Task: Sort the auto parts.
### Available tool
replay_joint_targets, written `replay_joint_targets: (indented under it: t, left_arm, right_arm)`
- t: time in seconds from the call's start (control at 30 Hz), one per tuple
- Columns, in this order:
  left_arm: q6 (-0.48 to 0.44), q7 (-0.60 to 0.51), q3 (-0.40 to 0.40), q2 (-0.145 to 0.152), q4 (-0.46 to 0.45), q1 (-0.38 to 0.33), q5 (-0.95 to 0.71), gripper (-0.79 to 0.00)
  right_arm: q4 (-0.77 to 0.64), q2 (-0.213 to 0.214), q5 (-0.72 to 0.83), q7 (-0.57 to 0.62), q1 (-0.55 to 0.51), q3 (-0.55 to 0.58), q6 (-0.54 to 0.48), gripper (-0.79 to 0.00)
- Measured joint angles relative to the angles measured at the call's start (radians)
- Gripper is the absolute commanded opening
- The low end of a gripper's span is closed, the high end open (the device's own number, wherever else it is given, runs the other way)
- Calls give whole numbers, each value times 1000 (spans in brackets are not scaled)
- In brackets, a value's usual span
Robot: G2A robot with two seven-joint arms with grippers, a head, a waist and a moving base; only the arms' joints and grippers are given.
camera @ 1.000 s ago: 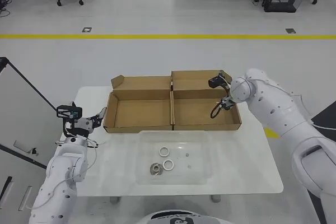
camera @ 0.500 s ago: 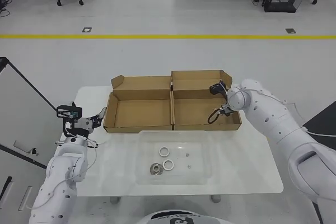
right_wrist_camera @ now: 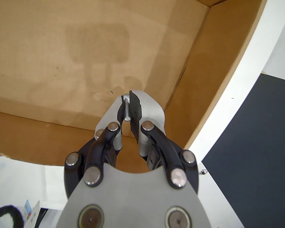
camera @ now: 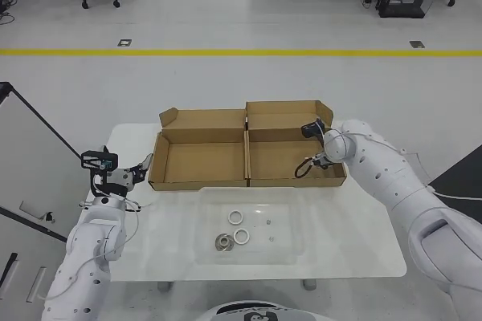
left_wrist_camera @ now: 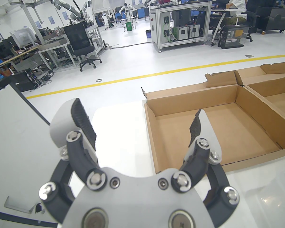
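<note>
**Q:** What is the right gripper [right_wrist_camera: 127, 102] carrying?
**A:** Its fingers [right_wrist_camera: 135, 110] are pinching a threaded bolt [right_wrist_camera: 126, 111] lengthwise, set narrow around it. The gripper is hanging above the floor of the right cardboard box [camera: 277, 160], by that box's near right corner.

**Q:** And the left gripper [left_wrist_camera: 137, 110]?
**A:** It is hovering just left of the left cardboard box [left_wrist_camera: 228, 129], with its fingers [left_wrist_camera: 82, 119] spread wide and gripping nothing.

**Q:** Where are the other parts lying?
**A:** Three rings [camera: 235, 217] and some small pieces [camera: 269, 222] are lying in the clear tray [camera: 281, 250] at the near middle of the desk [camera: 361, 241].
</note>
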Motion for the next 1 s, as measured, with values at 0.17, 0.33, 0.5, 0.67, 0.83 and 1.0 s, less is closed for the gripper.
replay_joint_targets:
  t: [0.17,0.33,0.5,0.67,0.83,1.0]
  left_arm:
    - [0,0,0,0,0,0,0,0]
    - [0,0,0,0,0,0,0,0]
    - [0,0,0,0,0,0,0,0]
    - [0,0,0,0,0,0,0,0]
    - [0,0,0,0,0,0,0,0]
    - [0,0,0,0,0,0,0,0]
  right_arm:
    - [9,-8,5,2,-3,8,-5,-785]
    - [16,-14,7,6,-5,16,-15,-542]
    - [26,-19,9,8,-7,24,-24,-397]
    - [21,-22,7,6,-7,36,-31,0]
    - [-16,-16,12,-3,-4,68,-55,0]
    - [-103,0,41,6,-12,122,-118,0]
